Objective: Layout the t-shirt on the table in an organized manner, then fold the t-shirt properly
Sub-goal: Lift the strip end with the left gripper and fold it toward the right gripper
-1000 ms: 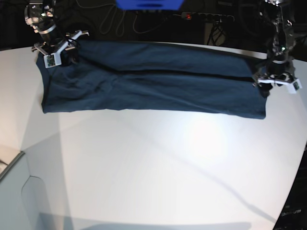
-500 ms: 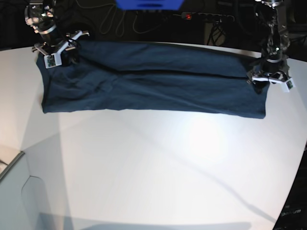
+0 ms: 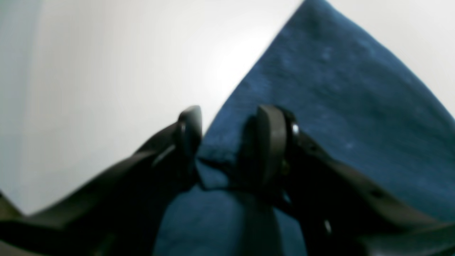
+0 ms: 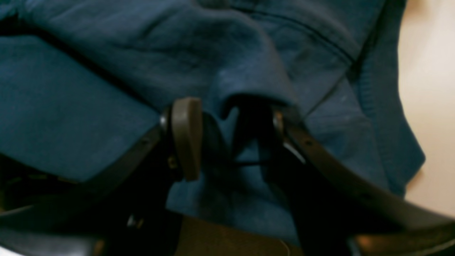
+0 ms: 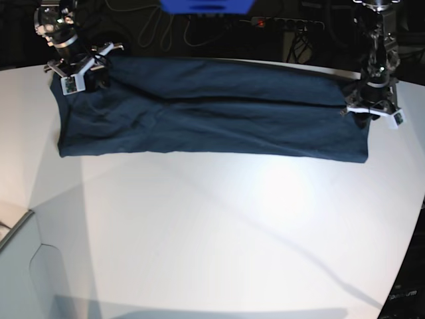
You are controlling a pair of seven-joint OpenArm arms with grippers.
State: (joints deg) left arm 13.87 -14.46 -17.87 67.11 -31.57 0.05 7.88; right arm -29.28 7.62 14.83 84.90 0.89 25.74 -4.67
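The dark navy t-shirt (image 5: 212,119) lies as a long flat band across the far side of the white table (image 5: 212,226). My left gripper (image 5: 372,109) is at the shirt's right end. In the left wrist view (image 3: 227,135) its jaws stand slightly apart and straddle the shirt's edge (image 3: 320,99), one finger over bare table, the other on the cloth. My right gripper (image 5: 80,74) is at the shirt's far left corner. In the right wrist view (image 4: 231,131) a raised bunch of the shirt (image 4: 241,85) lies between its parted fingers.
Cables and a power strip (image 5: 285,24) lie in the dark behind the table. A blue object (image 5: 206,5) hangs at the top middle. The table's curved edge (image 5: 16,229) runs at the lower left.
My left gripper has come down a little at the shirt's right edge and partly closed. The right gripper and the shirt have stayed put.
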